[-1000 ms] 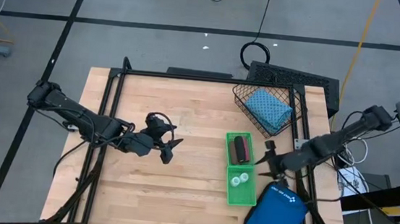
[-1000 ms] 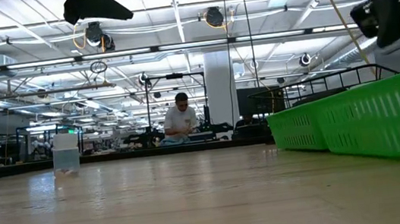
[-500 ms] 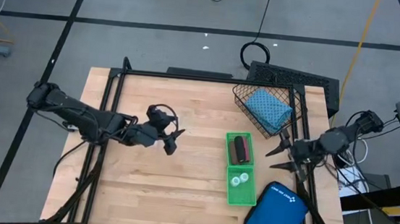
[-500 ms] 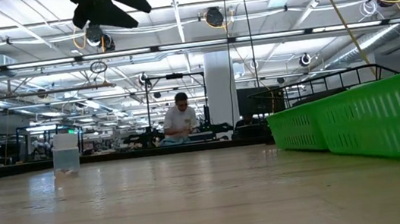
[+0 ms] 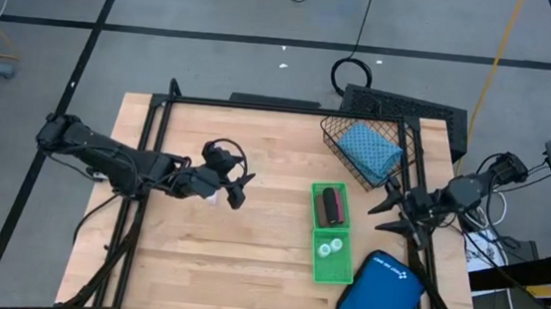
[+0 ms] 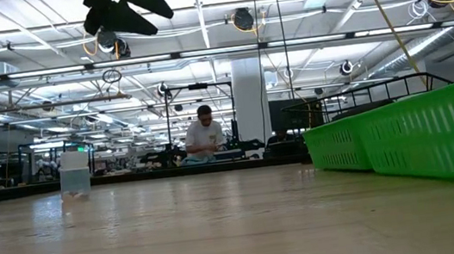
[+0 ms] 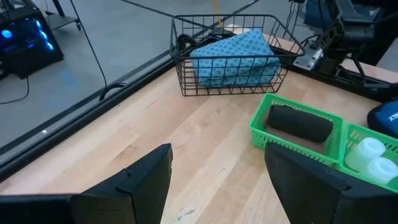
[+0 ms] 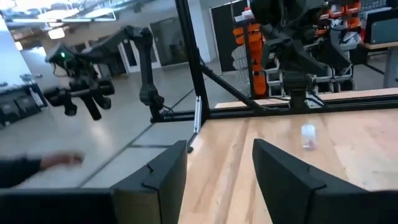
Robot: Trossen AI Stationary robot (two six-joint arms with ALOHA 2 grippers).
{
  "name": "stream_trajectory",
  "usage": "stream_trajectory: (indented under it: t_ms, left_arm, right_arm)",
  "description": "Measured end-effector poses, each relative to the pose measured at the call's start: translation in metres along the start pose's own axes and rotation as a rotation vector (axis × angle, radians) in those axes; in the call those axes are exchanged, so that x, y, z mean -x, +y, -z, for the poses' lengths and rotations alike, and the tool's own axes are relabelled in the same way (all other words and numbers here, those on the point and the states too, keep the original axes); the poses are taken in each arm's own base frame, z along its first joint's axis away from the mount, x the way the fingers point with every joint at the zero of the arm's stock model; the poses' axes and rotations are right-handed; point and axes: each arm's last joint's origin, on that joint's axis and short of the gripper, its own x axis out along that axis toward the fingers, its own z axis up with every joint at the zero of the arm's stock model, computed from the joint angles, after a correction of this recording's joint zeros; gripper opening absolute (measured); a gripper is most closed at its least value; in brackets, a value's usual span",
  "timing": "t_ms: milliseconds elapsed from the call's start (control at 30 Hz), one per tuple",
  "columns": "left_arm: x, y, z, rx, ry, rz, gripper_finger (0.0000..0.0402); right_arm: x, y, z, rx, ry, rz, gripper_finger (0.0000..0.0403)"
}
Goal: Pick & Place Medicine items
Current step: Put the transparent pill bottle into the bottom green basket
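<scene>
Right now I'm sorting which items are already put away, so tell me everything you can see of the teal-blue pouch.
The teal-blue pouch is a soft-looking rectangular piece with a dotted, textured surface. It lies tilted inside the black wire basket at the table's far right corner, leaning against the basket's wires and filling most of it. In the left wrist view its upper edge rises slightly above the rim. No gripper touches it.

A teal-blue dotted pouch (image 7: pixel 233 57) in a black wire basket (image 7: pixel 186 68); bright green tray (image 5: pixel 317 263); black roll (image 7: pixel 300 123).
</scene>
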Motion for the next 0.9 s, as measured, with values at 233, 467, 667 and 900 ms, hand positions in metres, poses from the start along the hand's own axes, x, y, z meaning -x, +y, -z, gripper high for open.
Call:
stream_trajectory:
  t_ms: [233, 467, 667, 900]
  left_arm:
    - [0.000, 0.000, 0.000, 0.000, 0.000, 0.000, 0.0267]
    - [0.000, 0.000, 0.000, 0.000, 0.001, 0.001, 0.0267]
    - [0.000, 0.000, 0.000, 0.000, 0.001, 0.003, 0.0267]
    - [0.000, 0.000, 0.000, 0.000, 0.001, 0.003, 0.0267]
  right_arm:
    - [-0.001, 0.000, 0.000, -0.113, -0.014, -0.006, 0.0174]
    - [-0.006, -0.004, 0.021, -0.291, 0.045, 0.014, 0.0169]
    - [-0.009, -0.005, 0.040, -0.401, 0.128, -0.031, 0.0173]
    - [-0.005, -0.004, 0.038, -0.218, 0.110, -0.106, 0.0172]
